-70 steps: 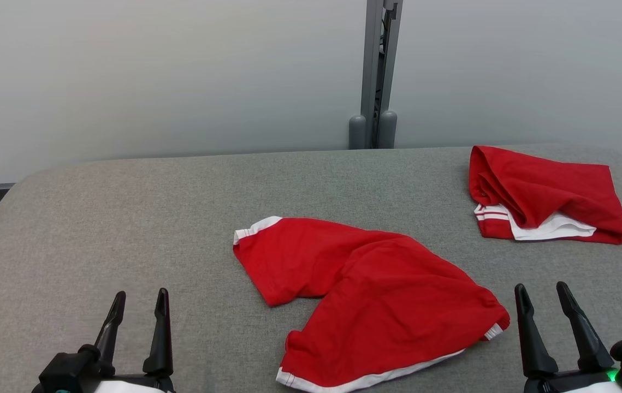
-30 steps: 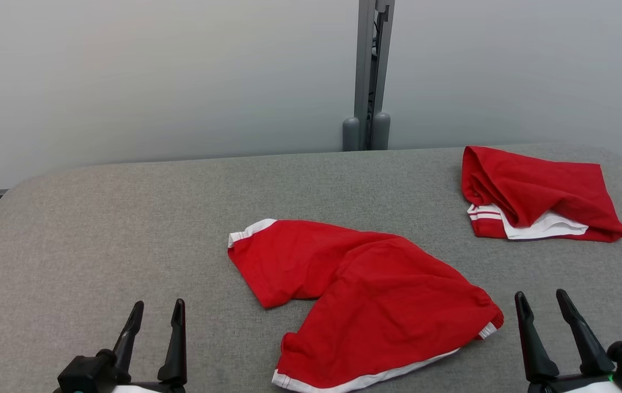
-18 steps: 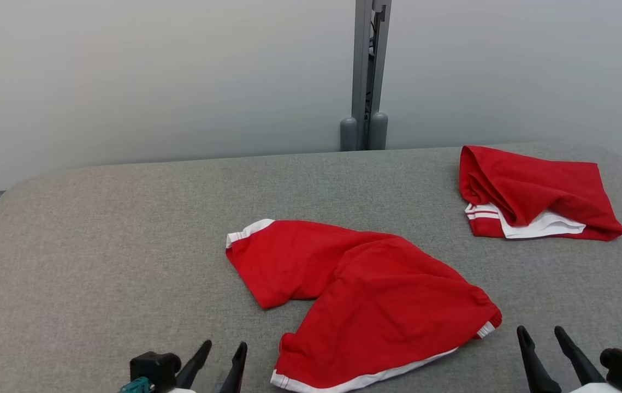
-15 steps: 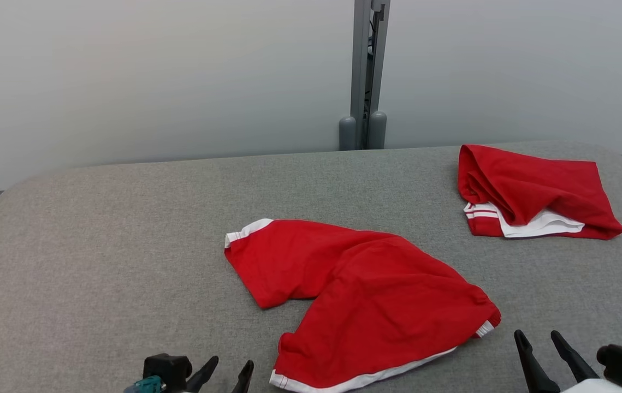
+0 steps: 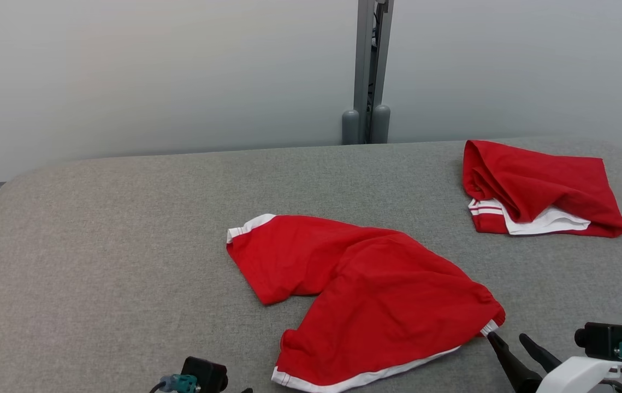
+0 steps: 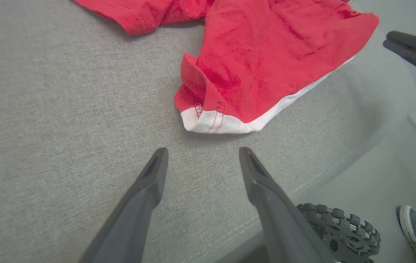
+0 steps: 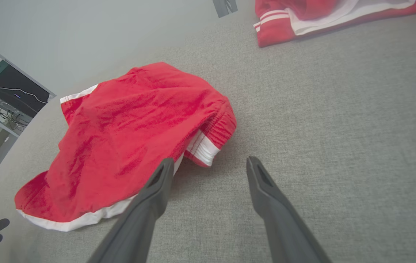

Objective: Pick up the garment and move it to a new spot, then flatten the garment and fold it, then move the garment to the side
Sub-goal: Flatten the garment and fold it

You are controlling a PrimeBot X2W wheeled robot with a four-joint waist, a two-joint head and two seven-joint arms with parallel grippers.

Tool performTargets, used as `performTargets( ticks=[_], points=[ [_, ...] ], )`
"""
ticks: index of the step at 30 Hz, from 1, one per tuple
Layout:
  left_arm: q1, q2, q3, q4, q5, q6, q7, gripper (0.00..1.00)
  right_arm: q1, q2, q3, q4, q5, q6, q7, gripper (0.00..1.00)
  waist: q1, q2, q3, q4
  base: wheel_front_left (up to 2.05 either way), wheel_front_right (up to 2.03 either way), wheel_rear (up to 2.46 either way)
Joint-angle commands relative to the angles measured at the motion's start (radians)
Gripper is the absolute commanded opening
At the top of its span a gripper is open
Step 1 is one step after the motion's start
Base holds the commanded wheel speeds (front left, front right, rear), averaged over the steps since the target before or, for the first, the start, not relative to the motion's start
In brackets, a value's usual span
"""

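Observation:
The garment [image 5: 365,289] is a pair of red shorts with white trim, lying crumpled in the middle of the grey table [image 5: 98,245]. In the left wrist view my left gripper [image 6: 203,151] stands open just short of the garment's [image 6: 266,54] white-hemmed near corner, with nothing between its fingers. My right gripper [image 5: 506,337] is open and low over the table, its tips right beside the elastic waistband corner. In the right wrist view that gripper [image 7: 210,160] faces the waistband end of the garment [image 7: 131,120]; its left finger overlaps the hem, and whether it touches is unclear.
A second red garment [image 5: 540,188] with white stripes lies bunched at the back right. A grey post [image 5: 368,71] rises behind the table against pale panels. Below the table's near edge are a wheel [image 6: 339,230] and a person's shoe [image 6: 414,224].
The left arm has swung inward toward the garment's near corner, and the right arm has come down. The left gripper's fingers have dropped below the head view's bottom edge. The head camera has shifted slightly.

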Motion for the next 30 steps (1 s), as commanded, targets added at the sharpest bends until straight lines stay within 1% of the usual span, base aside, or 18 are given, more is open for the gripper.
performTargets(
  ticks=[1,3,4,6,12,17,21,30],
  points=[
    [0.009,0.011,-0.001,-0.005,-0.007,-0.006,0.004,1.0,-0.011,-0.009,-0.001,0.007,0.009,0.001,0.004,1.0,0.0,-0.0001,0.002,0.002,0.0,0.0,0.0],
    [0.006,0.02,-0.025,-0.016,-0.021,-0.006,0.032,1.0,-0.024,-0.028,0.019,0.022,0.029,0.001,0.011,1.0,0.0,-0.0001,0.006,0.007,0.0,0.0,0.0],
    [-0.004,0.033,-0.043,-0.027,-0.031,-0.007,0.05,1.0,-0.04,-0.037,0.039,0.036,0.059,0.001,0.02,1.0,0.0,-0.0001,0.01,0.012,0.0,0.0,0.0],
    [-0.02,0.046,-0.054,-0.03,-0.029,-0.007,0.057,1.0,-0.055,-0.052,0.057,0.045,0.08,0.001,0.016,1.0,0.0,-0.0001,0.013,0.017,0.0,0.0,0.0],
    [-0.049,0.055,-0.076,-0.016,-0.03,-0.007,0.056,1.0,-0.093,-0.086,0.113,0.08,0.139,0.001,0.017,1.0,0.0,-0.0001,0.021,0.023,0.0,0.0,0.0],
    [-0.074,0.058,-0.093,-0.001,-0.035,-0.007,0.053,1.0,-0.119,-0.1,0.148,0.107,0.163,0.001,0.014,1.0,0.0,-0.0001,0.027,0.024,0.0,0.0,0.0],
    [-0.083,0.059,-0.106,0.007,-0.042,-0.007,0.05,1.0,-0.131,-0.112,0.168,0.133,0.182,0.001,0.034,1.0,0.0,-0.0001,0.03,0.025,0.0,0.0,0.0],
    [-0.088,0.069,-0.113,0.015,-0.056,-0.006,0.039,1.0,-0.12,-0.142,0.177,0.124,0.194,0.001,0.028,1.0,0.0,-0.0001,0.035,0.021,0.0,0.0,0.0]
  ],
)
